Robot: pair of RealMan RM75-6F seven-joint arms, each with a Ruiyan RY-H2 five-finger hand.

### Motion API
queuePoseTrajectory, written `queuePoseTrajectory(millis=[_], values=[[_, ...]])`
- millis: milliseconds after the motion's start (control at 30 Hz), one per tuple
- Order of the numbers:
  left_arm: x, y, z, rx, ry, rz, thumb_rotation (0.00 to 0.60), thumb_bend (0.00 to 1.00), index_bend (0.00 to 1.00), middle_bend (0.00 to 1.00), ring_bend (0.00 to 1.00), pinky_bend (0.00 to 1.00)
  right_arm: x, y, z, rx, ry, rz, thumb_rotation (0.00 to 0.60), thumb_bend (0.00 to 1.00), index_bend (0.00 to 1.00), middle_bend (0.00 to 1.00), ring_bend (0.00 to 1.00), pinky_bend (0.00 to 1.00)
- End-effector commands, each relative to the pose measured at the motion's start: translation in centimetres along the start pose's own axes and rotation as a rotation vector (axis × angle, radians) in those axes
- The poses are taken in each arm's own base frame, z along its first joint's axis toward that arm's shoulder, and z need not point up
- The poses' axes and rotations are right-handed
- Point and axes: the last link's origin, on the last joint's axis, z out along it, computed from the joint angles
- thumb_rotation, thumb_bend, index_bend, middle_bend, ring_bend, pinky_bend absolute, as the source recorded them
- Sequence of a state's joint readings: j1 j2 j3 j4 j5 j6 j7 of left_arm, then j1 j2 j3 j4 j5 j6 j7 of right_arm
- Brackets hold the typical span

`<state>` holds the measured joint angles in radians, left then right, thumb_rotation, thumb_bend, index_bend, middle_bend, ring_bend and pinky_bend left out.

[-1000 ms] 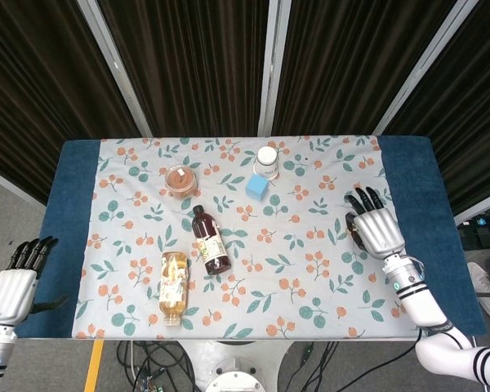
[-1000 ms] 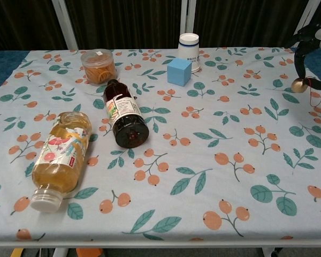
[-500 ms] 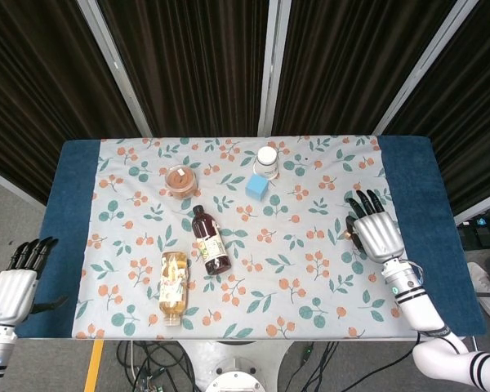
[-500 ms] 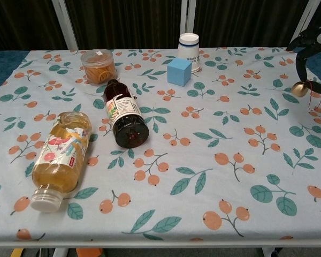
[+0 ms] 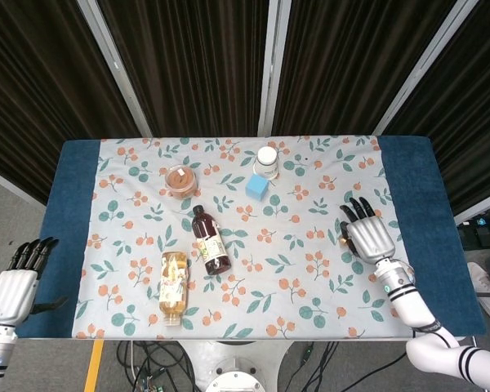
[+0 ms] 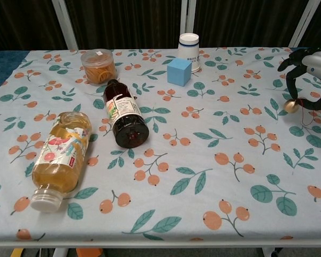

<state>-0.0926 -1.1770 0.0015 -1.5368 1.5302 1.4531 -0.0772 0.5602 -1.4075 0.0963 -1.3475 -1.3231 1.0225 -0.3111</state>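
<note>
Our right robot hand [image 5: 367,237], fingers partly closed and holding a small gold object, hovers near the tabletop's [image 5: 408,163] right edge; nearest, the blue cube [image 5: 257,187] looks light, rigid, graspable by opposite faces.

cloth [image 5: 310,269]: pale, orange-berry and teal-leaf print | table [image 5: 75,196]: dark blue | cube [image 6: 179,72]: light blue | cup [image 6: 189,49]: white | near-left bottle [image 6: 61,155]: amber | dark bottle [image 6: 125,115]: brown, perhaps near-black | right hand [image 5: 366,237]: silver, black fingers
</note>
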Motion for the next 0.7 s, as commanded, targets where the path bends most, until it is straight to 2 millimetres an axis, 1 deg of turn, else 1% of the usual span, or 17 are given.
queuePoseTrajectory(millis=[33,567,633,700], values=[[0.0,-0.1,0.0,0.002,0.0,0.0,0.6,0.0,0.06,0.05,0.0,0.04,-0.4,-0.3,0.5,0.003,-0.014,0.002,0.6,0.44,0.75,0.17,0.0,0.0],[0.1,-0.3,-0.1,0.004,0.005,-0.003,0.6,0.0,0.06,0.05,0.0,0.04,-0.7,-0.6,1.5,0.001,-0.04,-0.008,0.6,0.42,0.74,0.17,0.0,0.0],[0.1,-0.3,-0.1,0.003,0.005,-0.004,0.6,0.0,0.06,0.05,0.0,0.04,-0.7,-0.6,1.5,0.004,-0.041,-0.007,0.6,0.4,0.72,0.17,0.0,0.0],[0.1,-0.3,-0.1,0.003,0.005,-0.004,0.6,0.0,0.06,0.05,0.0,0.04,-0.8,-0.5,1.4,0.005,-0.046,-0.006,0.6,0.38,0.69,0.17,0.0,0.0]])
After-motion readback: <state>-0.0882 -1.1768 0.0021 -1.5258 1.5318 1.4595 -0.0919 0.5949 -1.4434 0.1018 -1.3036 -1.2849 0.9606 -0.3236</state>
